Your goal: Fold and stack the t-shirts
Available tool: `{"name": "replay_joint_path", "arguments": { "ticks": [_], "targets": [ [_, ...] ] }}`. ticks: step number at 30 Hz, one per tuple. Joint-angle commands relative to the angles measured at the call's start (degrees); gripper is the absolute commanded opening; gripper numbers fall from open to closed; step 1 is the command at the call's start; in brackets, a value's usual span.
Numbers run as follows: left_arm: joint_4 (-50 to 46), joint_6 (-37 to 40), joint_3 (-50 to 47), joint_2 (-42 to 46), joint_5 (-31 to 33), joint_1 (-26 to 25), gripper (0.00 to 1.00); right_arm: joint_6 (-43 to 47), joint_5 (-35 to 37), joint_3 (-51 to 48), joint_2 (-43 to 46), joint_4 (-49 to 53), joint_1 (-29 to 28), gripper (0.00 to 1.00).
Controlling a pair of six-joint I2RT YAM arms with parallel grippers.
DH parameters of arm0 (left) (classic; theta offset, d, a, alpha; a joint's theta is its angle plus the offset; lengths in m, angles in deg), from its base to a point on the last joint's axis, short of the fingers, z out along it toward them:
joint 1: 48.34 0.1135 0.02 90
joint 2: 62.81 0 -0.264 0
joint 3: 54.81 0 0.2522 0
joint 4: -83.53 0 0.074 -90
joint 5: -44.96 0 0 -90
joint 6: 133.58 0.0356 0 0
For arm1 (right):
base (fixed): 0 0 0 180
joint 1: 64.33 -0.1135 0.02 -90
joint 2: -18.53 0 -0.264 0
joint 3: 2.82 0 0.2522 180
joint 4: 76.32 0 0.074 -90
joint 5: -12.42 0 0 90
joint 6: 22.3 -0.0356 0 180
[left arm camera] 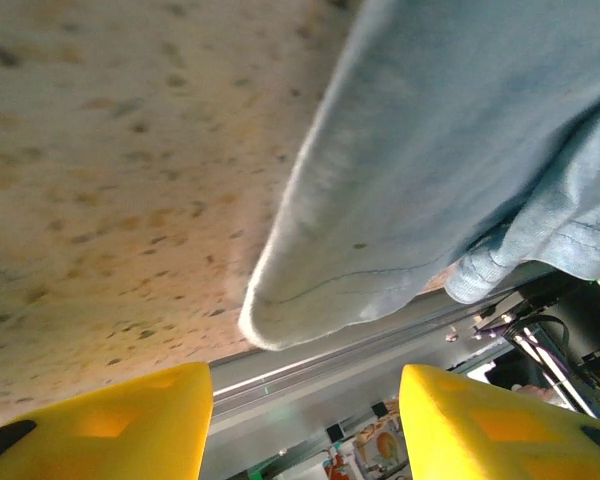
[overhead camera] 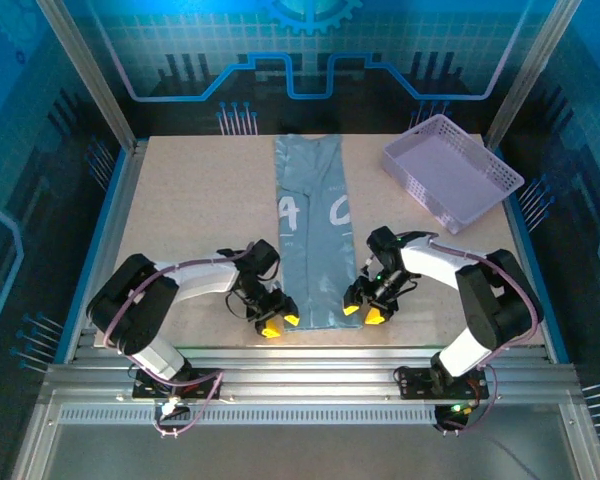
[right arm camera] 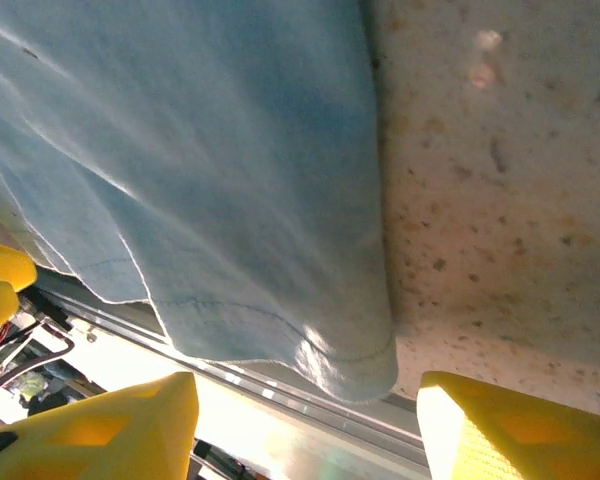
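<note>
T-shirt folded into long narrow strip, centre of table, running far to near, hem at near edge.
Left gripper: fingers spread, empty, just beside near-left hem corner.
Right gripper: spread, empty, just beside near-right corner.
Basket far right.

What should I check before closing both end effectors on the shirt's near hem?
1. Left end effector open: ok, jaws spread, nothing held.
2. Right end effector open: ok, likewise.
3. T-shirt folded into one long strip: ok.
4. One end effector at each near corner: ok, they flank the hem.
5. Fabric between the fingers: not ok, the hem corners lie just ahead of both.
6. Basket apart from the shirt: ok, far right on the table.
</note>
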Motion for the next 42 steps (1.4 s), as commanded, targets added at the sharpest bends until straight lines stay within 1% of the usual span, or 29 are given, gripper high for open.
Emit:
{"name": "replay_joint_path", "arguments": {
  "ticks": [1,5,10,13,15,18,21,22,23,25,26,29,34,38,42],
  "targets": [
    [2.71,-1.54,0.22,-1.59,1.79,-0.78,0.52,-1.21,-1.73,-1.15,-0.83,-1.26,-1.28,0.59],
    [4.63,-1.36,1.18,-3.73,2.53,-0.81,0.46,-2.49,-1.16,-2.26,-0.48,-1.98,-1.63,0.58],
    [7.09,-2.22,2.04,-5.79,3.56,-0.80,0.33,-3.41,0.31,-2.16,-1.09,-2.62,-2.14,0.55],
    [7.65,-2.25,2.74,-6.51,3.96,-0.71,0.26,-4.29,0.63,-2.27,-1.88,-4.45,-2.46,0.51],
    [7.34,-1.72,3.33,-6.69,4.29,-0.73,0.22,-5.20,0.81,-2.02,-3.03,-6.50,-2.88,0.46],
    [6.55,-1.16,4.08,-6.70,4.83,-0.52,0.14,-6.12,1.35,-0.39,-5.05,-7.53,-3.84,0.37],
    [5.67,-0.91,4.10,-5.92,5.80,-0.53,0.02,-6.57,3.08,0.62,-4.90,-6.85,-4.44,0.21],
    [5.19,-0.77,3.99,-5.35,6.34,-0.49,0.00,-6.67,3.90,0.79,-4.45,-6.36,-4.49,0.15],
    [3.97,-0.60,4.05,-4.48,7.46,-0.55,0.00,-6.46,5.05,1.17,-3.64,-5.29,-4.60,0.10],
    [1.83,-0.52,4.13,-1.85,9.13,-0.51,0.00,-5.61,7.56,2.07,-1.62,-2.67,-5.03,0.01],
    [1.08,-0.46,4.23,-0.19,9.77,-0.54,0.00,-5.23,8.48,2.54,-0.51,-1.64,-5.25,0.00],
    [-0.49,-0.92,5.01,4.28,10.79,-0.52,0.00,-4.93,9.29,2.92,2.51,1.01,-5.29,0.00],
    [-2.11,-2.78,8.30,8.44,12.23,0.37,0.00,-6.57,10.43,9.34,5.56,4.18,-4.63,0.00],
    [-2.31,-4.48,11.23,9.50,14.43,3.93,0.00,-7.92,11.35,15.22,4.58,5.40,-2.88,0.00],
    [1.34,-7.54,14.14,7.91,15.01,8.42,0.00,-7.42,12.93,23.17,0.18,6.39,-1.24,0.00]
  ]
}}
